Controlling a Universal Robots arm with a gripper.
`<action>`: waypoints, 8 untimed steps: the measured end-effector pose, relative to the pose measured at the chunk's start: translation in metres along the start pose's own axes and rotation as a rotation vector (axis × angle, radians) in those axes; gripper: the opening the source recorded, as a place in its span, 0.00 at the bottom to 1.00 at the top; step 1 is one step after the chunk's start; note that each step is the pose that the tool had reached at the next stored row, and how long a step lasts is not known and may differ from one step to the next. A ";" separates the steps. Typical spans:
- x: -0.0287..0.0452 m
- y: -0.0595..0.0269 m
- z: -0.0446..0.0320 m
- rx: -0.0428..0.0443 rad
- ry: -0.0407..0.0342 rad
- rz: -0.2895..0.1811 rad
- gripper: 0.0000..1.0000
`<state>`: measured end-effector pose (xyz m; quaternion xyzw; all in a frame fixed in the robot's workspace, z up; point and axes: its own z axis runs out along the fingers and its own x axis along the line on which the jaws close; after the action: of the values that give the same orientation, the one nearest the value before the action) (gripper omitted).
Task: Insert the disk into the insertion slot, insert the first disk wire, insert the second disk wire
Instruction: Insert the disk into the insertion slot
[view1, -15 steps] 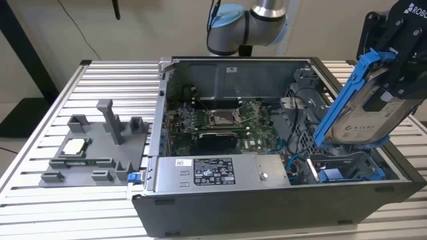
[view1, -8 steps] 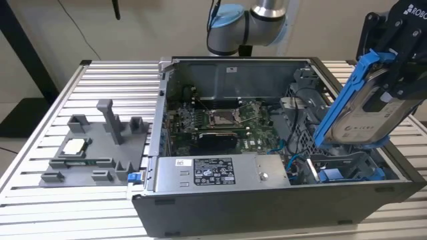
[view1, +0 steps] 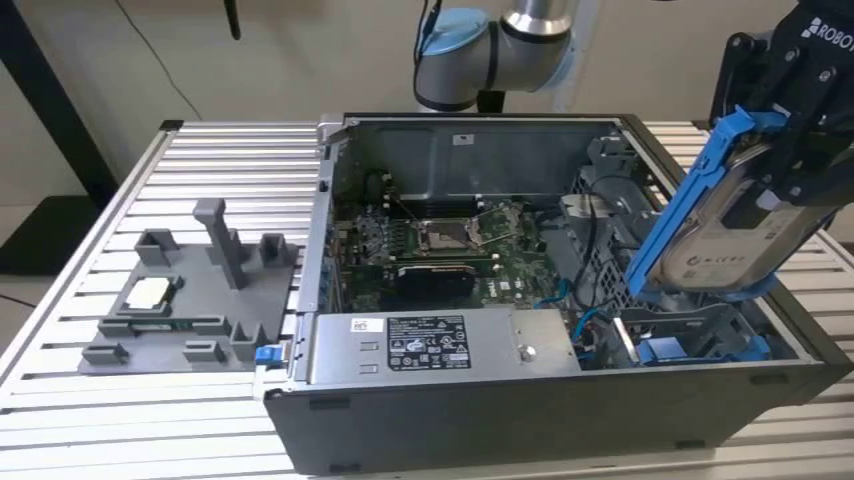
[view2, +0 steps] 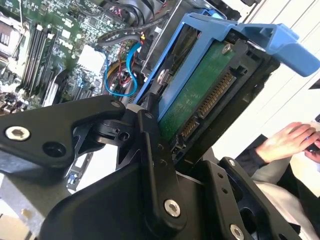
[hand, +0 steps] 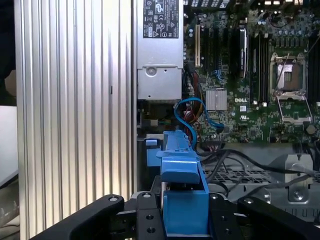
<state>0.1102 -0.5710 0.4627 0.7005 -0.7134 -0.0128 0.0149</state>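
Tilted silver-grey disk (view1: 747, 225), bright blue carrier (view1: 671, 215), white label (view1: 727, 260), clamped in black claw (view1: 787, 160) above insertion slot (view1: 674, 325)

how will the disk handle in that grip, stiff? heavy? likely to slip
The disk is probably stiff and fairly heavy for its size: a metal body in a plastic carrier. Held tilted by the end effector, it could pivot. Its exposed circuit board looks fragile.

One disk (view1: 731, 232); one computer case (view1: 534, 432); one fixture tray (view1: 187, 266); one power-supply box (view1: 427, 346).
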 end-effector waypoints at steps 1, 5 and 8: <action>0.0000 0.0000 0.0005 0.0000 0.0001 0.000 0.33; 0.0000 -0.0001 0.0029 0.0001 0.0001 0.000 0.33; 0.0000 -0.0002 0.0046 0.0001 0.0000 0.000 0.33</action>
<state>0.1102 -0.5710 0.4581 0.7005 -0.7134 -0.0127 0.0148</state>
